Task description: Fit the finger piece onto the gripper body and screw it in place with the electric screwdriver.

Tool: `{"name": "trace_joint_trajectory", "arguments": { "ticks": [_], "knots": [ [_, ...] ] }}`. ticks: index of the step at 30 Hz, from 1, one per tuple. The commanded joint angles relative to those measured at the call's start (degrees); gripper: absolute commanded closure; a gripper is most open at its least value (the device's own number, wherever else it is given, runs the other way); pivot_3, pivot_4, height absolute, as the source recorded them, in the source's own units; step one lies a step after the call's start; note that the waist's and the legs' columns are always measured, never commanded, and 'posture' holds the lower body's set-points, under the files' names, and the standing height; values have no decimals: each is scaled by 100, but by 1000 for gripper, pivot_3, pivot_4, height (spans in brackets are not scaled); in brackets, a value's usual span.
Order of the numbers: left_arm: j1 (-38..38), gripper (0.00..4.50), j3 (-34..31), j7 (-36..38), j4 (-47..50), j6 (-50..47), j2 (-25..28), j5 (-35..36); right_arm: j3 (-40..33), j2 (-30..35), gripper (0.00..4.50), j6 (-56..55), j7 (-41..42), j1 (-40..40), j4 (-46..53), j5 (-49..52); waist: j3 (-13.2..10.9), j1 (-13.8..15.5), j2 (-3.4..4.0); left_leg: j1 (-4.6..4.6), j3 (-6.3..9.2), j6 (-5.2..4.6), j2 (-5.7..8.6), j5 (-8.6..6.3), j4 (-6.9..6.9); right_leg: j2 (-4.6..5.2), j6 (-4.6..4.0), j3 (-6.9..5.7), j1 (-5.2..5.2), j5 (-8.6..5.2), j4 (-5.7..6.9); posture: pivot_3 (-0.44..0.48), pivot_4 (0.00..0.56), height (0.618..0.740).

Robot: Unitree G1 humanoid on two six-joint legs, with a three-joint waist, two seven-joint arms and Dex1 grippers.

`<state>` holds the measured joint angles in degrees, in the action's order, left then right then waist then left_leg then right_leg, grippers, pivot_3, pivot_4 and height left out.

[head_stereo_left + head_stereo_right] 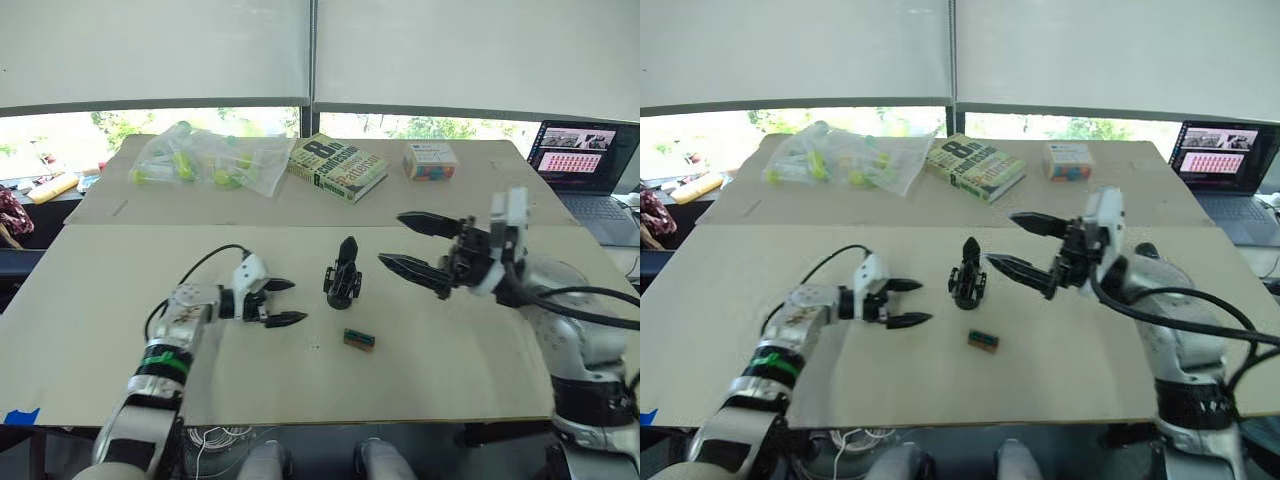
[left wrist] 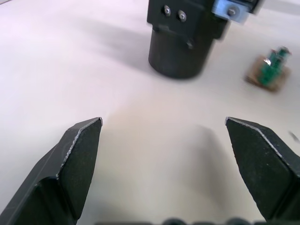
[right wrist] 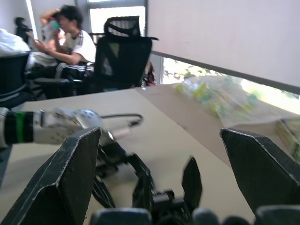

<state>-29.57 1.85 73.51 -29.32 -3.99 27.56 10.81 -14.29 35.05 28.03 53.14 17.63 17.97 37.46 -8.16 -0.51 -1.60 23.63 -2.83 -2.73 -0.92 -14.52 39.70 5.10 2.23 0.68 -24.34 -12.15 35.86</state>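
We start with the tabletop [image 1: 110, 330], a broad pale board with a second board behind it carrying a bag of yellow-green items [image 1: 205, 160], a book [image 1: 337, 167] and a small box [image 1: 431, 160]; a laptop [image 1: 590, 165] sits off to our right.

Our right end effector [image 1: 412, 244] hangs raised above the tabletop, just to the right of the gripper body, fingers spread wide and holding nothing. Our left end effector [image 1: 282, 302] sits low over the tabletop to the left of the gripper body, fingers also open and empty; in the left wrist view the two fingertips [image 2: 77, 145] frame bare tabletop with the round base ahead.

The gripper body [image 1: 342, 272] stands upright on its round base near the middle of the tabletop, between our two end effectors, one pointed black finger sticking up. A small green-and-brown block [image 1: 359, 339] lies just in front of it, apart from it.

We cannot pick out the finger piece or the electric screwdriver on the tabletop, so we judge the finger piece is already on the gripper body and that fetching the screwdriver is the step in hand. To steady the body, we would close the left end effector low around the round base rather than on the linkages, keep it upright, and leave the top and the screw holes clear for the right arm.
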Motion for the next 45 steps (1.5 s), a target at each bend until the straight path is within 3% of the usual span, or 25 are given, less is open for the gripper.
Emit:
{"name": "trace_joint_trajectory", "arguments": {
  "ticks": [1, 5, 10, 17, 21, 26, 29, 36, 45],
  "knots": [
    [370, 37, -469, 203, 933, -17, 306, 628, -1038, 218, 0, -109, -312, -842, 326, 50, -1, 55, 1, 4, 0, 0, 4, 0, 0, 22, 0, -1, -2, 0, -3, 0, 150, 740],
    [917, 37, -872, 77, 1847, 2, 549, 1072, -1924, 225, 0, -459, -464, -2107, 463, -193, -3, 141, 4, 14, 0, -4, 12, -3, 1, 71, 0, -5, 0, 0, -21, 0, 150, 740],
    [1691, 37, -1089, -91, 3122, -260, 700, 1564, -2955, -317, 0, -1392, -900, -3503, 157, -730, -1, 122, 13, 9, 0, -5, 14, -4, -10, 101, -16, -6, 4, -10, -27, 0, 150, 740],
    [1889, 37, -1380, -563, 3990, -764, 673, 2312, -3259, -1178, 0, -1658, -1515, -4474, 396, -581, -3, 86, 39, 0, -3, -6, 11, -3, -11, 68, -34, -25, 8, -24, -24, 0, 150, 740],
    [1946, 37, -1367, -600, 4232, -978, 861, 2427, -3152, -1069, 0, -1000, -2355, -3988, 591, -221, -6, -2, 51, -20, -17, -6, 11, -3, -11, 18, -34, -7, 15, -27, -23, 0, 150, 740],
    [1866, 37, -1328, -706, 4418, -1421, 982, 2689, -2681, 50, 0, 608, -2799, -2653, -115, 204, -12, -38, 56, -34, -35, -7, 12, -2, -7, 7, -37, 6, 19, -27, -19, 0, 150, 740],
    [1727, 37, -1227, -818, 4596, -1661, 938, 2858, -1886, 877, 0, 1304, -2694, -1638, -1246, -202, -18, -1, 46, -34, -37, -8, 11, -1, -8, -12, -39, 5, 19, -29, -18, 0, 150, 740],
    [1593, 37, -1036, -1005, 4867, -1716, 860, 2839, -517, 1471, 0, 999, -2522, 302, -3879, -1401, -21, 47, 43, -16, -39, -10, 18, -1, -8, -21, -2, 8, 15, -12, -26, 0, 150, 740],
    [1696, 37, -1070, -1165, 5077, -1767, 945, 2875, 66, 1509, 0, 222, -2345, 1356, -5559, -2307, -21, 22, 44, -8, -39, -11, 17, -1, -9, -23, 8, 7, 18, -5, -50, 0, 150, 740]
  ]
}}
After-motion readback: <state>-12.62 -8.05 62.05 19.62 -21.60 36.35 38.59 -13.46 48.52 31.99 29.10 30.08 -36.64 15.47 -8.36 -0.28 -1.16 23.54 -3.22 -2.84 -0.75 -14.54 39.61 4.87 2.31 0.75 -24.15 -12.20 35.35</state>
